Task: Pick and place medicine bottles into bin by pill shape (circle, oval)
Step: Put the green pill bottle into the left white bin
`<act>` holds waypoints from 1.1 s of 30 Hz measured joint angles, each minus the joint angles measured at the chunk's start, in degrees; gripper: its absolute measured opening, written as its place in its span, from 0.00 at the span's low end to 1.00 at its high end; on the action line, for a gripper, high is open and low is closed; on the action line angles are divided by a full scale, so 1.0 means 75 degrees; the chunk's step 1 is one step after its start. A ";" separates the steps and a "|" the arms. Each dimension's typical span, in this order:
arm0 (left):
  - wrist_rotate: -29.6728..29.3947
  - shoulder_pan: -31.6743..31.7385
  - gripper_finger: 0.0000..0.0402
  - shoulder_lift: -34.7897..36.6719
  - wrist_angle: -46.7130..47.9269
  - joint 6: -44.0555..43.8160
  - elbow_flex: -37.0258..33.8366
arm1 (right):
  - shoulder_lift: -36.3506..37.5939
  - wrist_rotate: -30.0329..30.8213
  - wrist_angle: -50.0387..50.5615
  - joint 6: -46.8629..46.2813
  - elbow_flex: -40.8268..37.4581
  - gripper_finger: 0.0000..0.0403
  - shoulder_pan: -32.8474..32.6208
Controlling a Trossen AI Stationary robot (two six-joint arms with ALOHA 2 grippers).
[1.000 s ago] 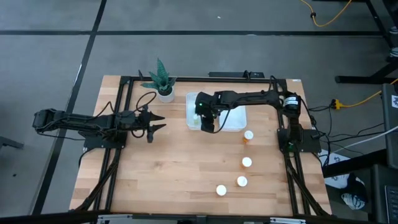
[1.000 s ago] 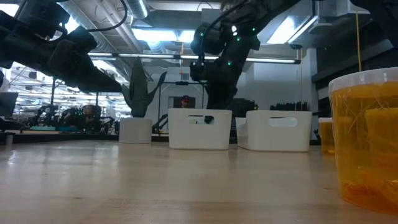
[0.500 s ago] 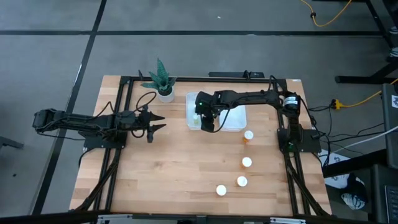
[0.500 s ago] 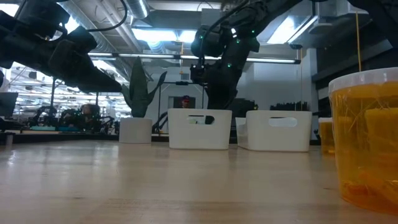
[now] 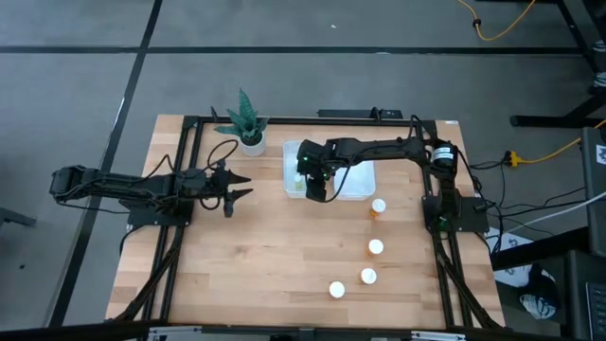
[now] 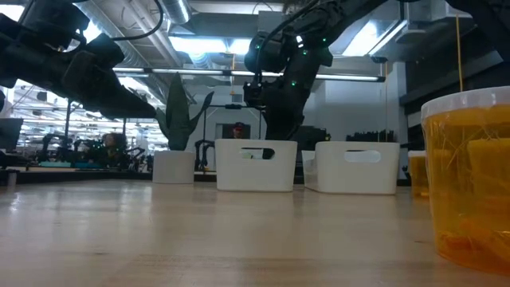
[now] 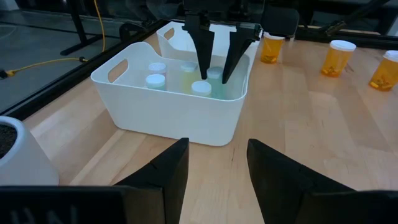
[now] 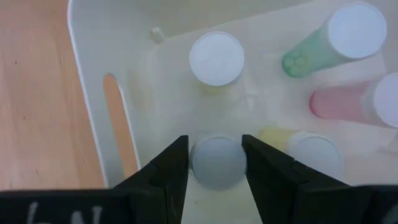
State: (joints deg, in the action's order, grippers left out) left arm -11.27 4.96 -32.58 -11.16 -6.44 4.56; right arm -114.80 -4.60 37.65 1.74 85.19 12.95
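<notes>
The right tool (image 8: 214, 163) hung in the bin (image 5: 292, 150), fingers narrowly flanking a bottle (image 8: 217, 162), seemingly releasing; lifting clear came next.

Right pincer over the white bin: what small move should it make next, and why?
Probably lift straight up. The right pincer straddles a white-capped bottle standing inside the bin, its fingers apart, so the drop looks finished.

No readable text, label, brand, number or sign is showing anywhere; only fragmentary white marks, too cut off to read, are showing at the edge of the right wrist view.
</notes>
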 joint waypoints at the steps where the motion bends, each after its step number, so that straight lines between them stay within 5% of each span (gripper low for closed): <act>1: -0.0002 0.0002 0.39 0.0000 0.0000 0.0000 0.0000 | 0.0000 0.0000 0.0000 0.0000 0.0000 0.38 0.0000; 33: -0.0002 0.0002 0.39 0.0000 0.0000 -0.0001 0.0003 | 0.0006 -0.0002 0.0254 -0.0190 0.0000 0.38 -0.0006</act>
State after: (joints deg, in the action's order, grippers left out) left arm -11.29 4.97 -32.58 -11.16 -6.44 4.58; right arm -114.76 -4.62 39.55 0.31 85.19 12.91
